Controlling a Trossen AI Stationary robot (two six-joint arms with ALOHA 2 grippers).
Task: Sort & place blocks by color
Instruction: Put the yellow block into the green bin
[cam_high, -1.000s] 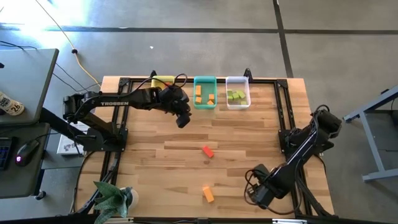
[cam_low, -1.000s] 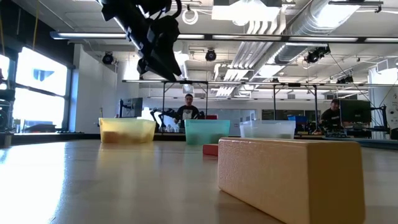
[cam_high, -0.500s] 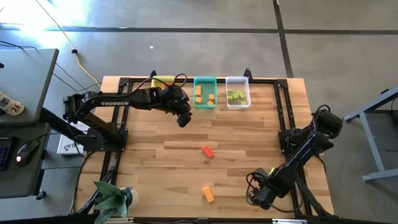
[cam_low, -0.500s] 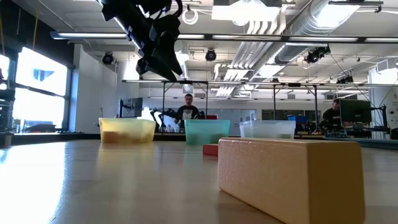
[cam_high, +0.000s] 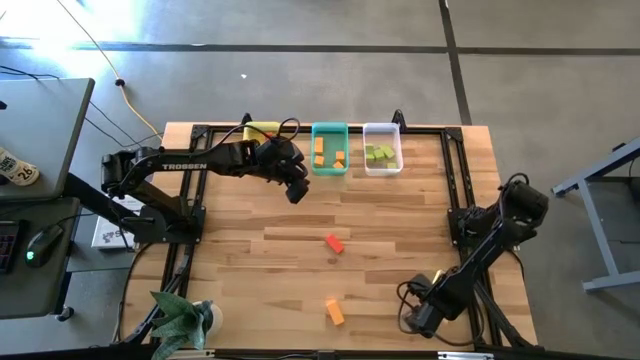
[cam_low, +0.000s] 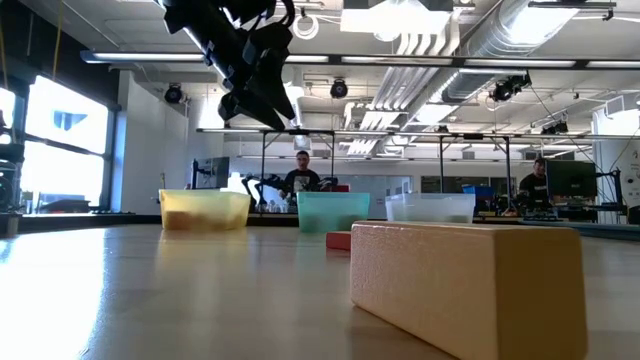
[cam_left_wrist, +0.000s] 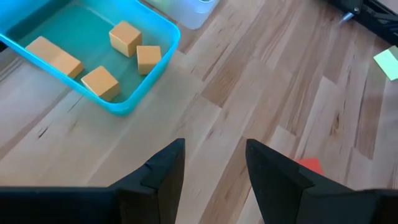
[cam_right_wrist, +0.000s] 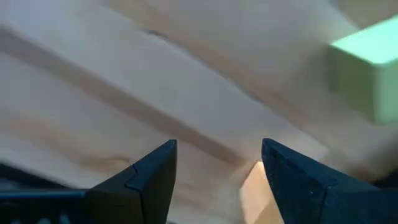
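- wooden table (cam_high: 400, 215), slatted top, black frame round its edge
- left arm (cam_high: 190, 160) reaches in from the table's left side; left gripper (cam_high: 296, 192) held up in the air just beside the teal bin's near-left corner, fingers (cam_left_wrist: 165, 174) apart with nothing between them, bare wood showing in the gap
- right arm (cam_high: 490, 240) folded low at the near right corner; right gripper (cam_high: 412, 318) close to the tabletop, fingers (cam_right_wrist: 152, 177) half open, holding nothing; a pale green block (cam_right_wrist: 370, 62) lies just ahead of it on the wood
- three bins in a row at the far edge: yellow bin (cam_high: 262, 131) partly hidden behind the left arm, teal bin (cam_high: 329, 149) in the middle, clear bin (cam_high: 382, 148) to the right
- teal bin holds four orange blocks (cam_left_wrist: 124, 37)
- clear bin holds light green blocks (cam_high: 378, 154), count unclear
- red block (cam_high: 334, 243) loose mid-table, well apart from both grippers
- orange bar (cam_high: 335, 312) loose near the front edge, between red block and table's near side; fills the foreground in the low view
- potted plant (cam_high: 180, 320) at the near left corner
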